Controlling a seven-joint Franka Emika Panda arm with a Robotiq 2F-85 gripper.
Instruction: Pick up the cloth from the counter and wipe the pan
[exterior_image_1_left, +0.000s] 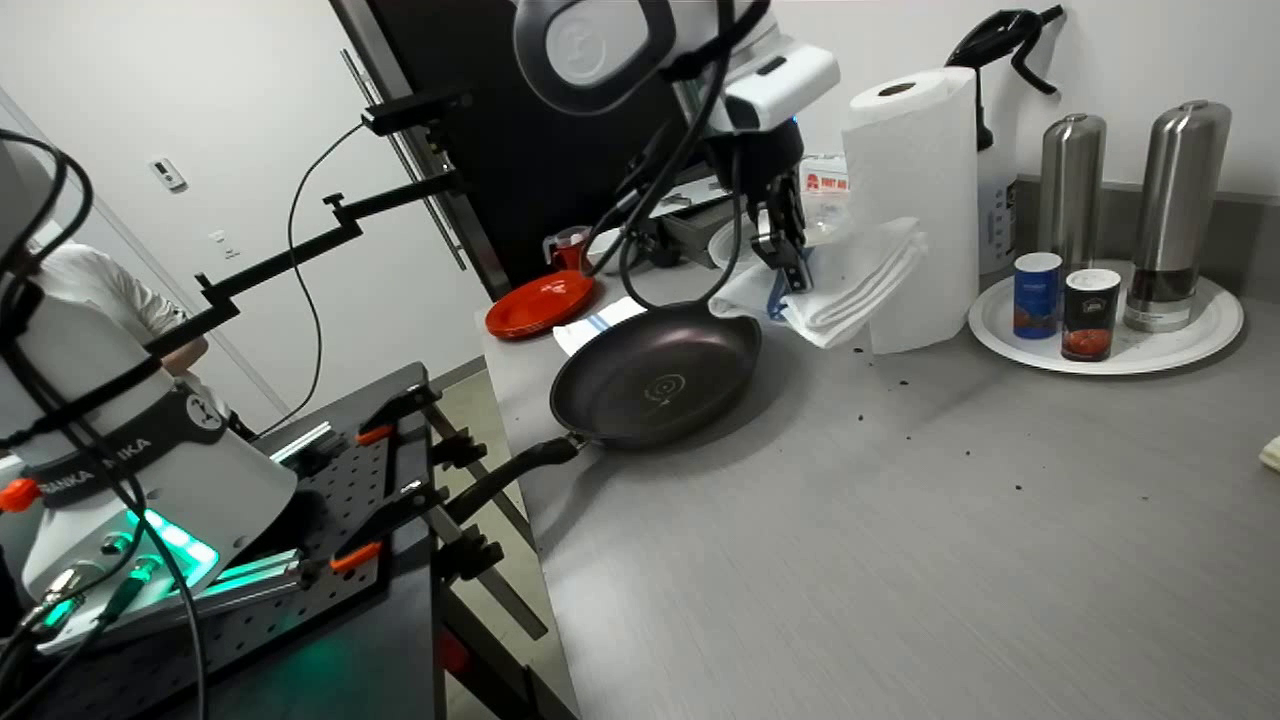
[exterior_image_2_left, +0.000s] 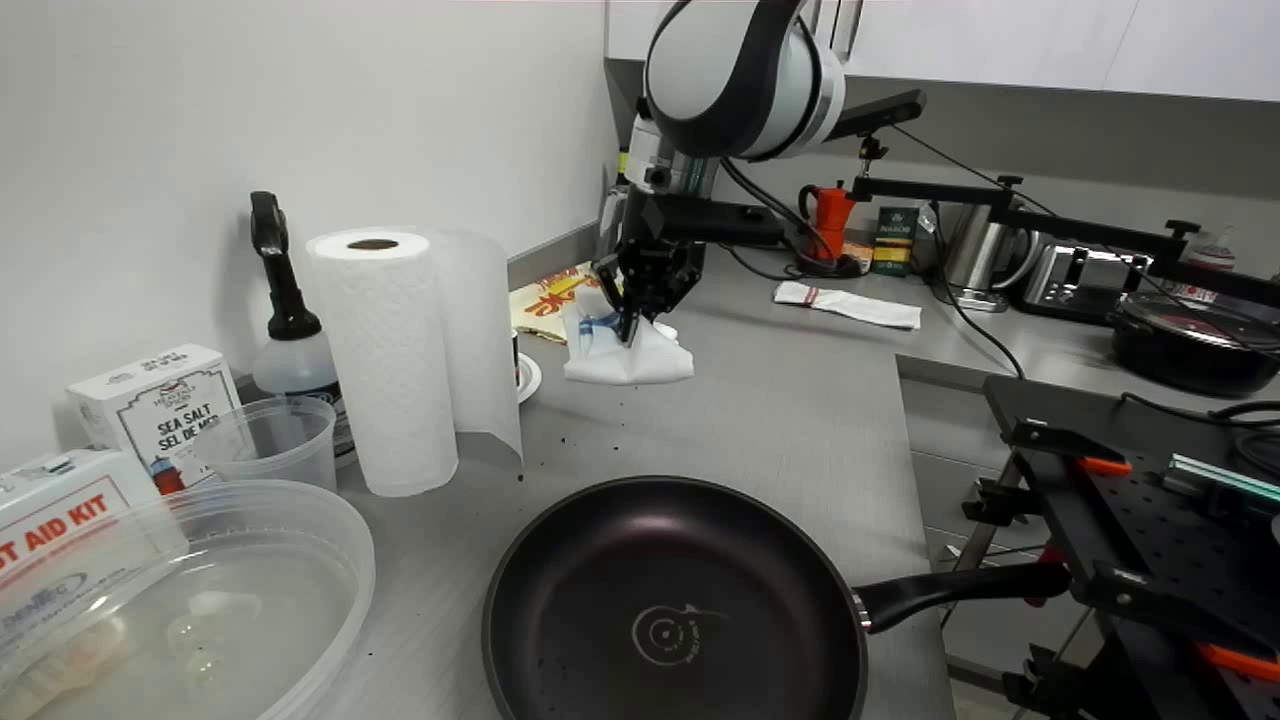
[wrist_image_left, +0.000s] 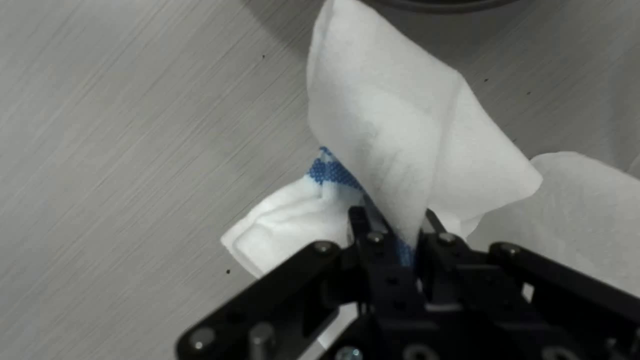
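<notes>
The cloth (exterior_image_1_left: 868, 285) is white with blue stripes and hangs folded from my gripper (exterior_image_1_left: 795, 283). In an exterior view the cloth (exterior_image_2_left: 628, 362) and my gripper (exterior_image_2_left: 628, 335) are above the counter (exterior_image_2_left: 780, 430), beyond the pan (exterior_image_2_left: 680, 570) and apart from it. In the wrist view my fingers (wrist_image_left: 392, 227) pinch the middle of the cloth (wrist_image_left: 375, 105), which fans out on both sides. The pan (exterior_image_1_left: 655, 375) is dark, round and empty, with its black handle over the edge of the counter (exterior_image_1_left: 900, 560). Only its rim (wrist_image_left: 450, 7) shows in the wrist view.
A paper towel roll (exterior_image_1_left: 915, 200) stands close beside the held cloth, its loose sheet hanging out. A white tray (exterior_image_1_left: 1110, 365) bears shakers and mills. Another blue-striped cloth (exterior_image_1_left: 600, 325) and a red plate (exterior_image_1_left: 540, 305) lie behind the pan. A clear tub (exterior_image_2_left: 345, 590) stands near the pan.
</notes>
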